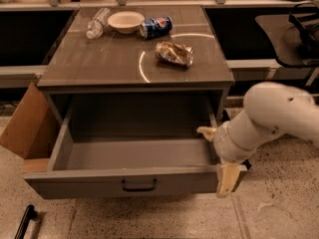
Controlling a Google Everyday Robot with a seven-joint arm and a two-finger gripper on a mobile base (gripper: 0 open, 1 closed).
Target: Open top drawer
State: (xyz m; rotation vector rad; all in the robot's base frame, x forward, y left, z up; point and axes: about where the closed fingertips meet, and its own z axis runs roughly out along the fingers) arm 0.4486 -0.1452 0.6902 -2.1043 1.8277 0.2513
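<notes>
The top drawer [99, 181] of the grey cabinet stands pulled far out, its plain grey inside bare and its small dark loop handle [139, 185] at the centre of the front panel. My gripper [218, 156] is at the drawer's right front corner, on the end of my white arm [271, 116]. It is open: one cream fingertip [206, 131] lies just inside by the right wall, the other [227, 179] hangs down over the right end of the front panel. No lower drawers show.
On the cabinet top [99, 63] lie a crushed can [174, 53], a blue soda can [155, 27], a white bowl [125, 21] and a plastic bottle [96, 23]. A cardboard box [27, 128] leans at the left. A dark chair [294, 29] stands at the right. A black bar [24, 222] lies on the floor.
</notes>
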